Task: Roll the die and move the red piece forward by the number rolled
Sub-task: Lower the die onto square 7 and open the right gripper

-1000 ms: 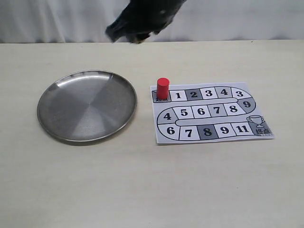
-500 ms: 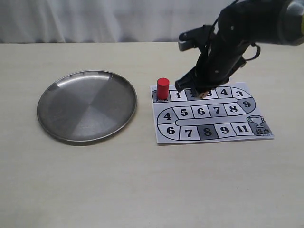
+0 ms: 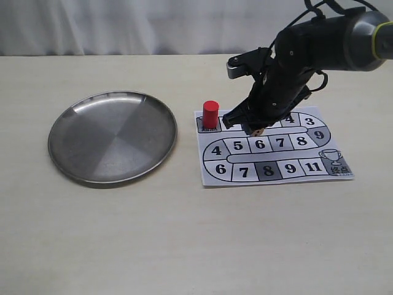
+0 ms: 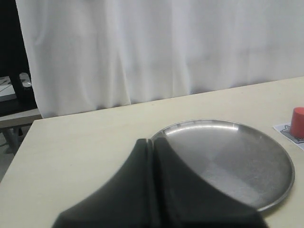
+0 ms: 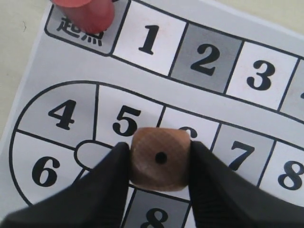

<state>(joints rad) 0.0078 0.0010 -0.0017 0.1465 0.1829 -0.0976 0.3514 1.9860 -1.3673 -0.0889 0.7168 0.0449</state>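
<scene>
The tan die [image 5: 160, 158] shows a single black pip and sits clamped between the black fingers of my right gripper [image 5: 160, 164], held above the numbered board [image 5: 71, 71]. In the exterior view this gripper [image 3: 255, 128] hangs over the board's upper row, with the die [image 3: 257, 130] just visible at its tip. The red piece [image 3: 210, 114] stands upright on the start square at the board's top left, left of the gripper; it appears as the red piece [image 5: 85, 12] in the right wrist view. My left gripper [image 4: 153, 142] is shut and empty beside the steel plate [image 4: 256, 161].
A round steel plate [image 3: 113, 136] lies on the table left of the board [image 3: 273, 147]. The board's squares are numbered along a winding track ending at a trophy square [image 3: 333, 161]. A white curtain runs behind the table.
My right arm swung in from the top of the view down over the board, then shifted slightly left and lower with the die in its fingers. The red piece has not moved.
</scene>
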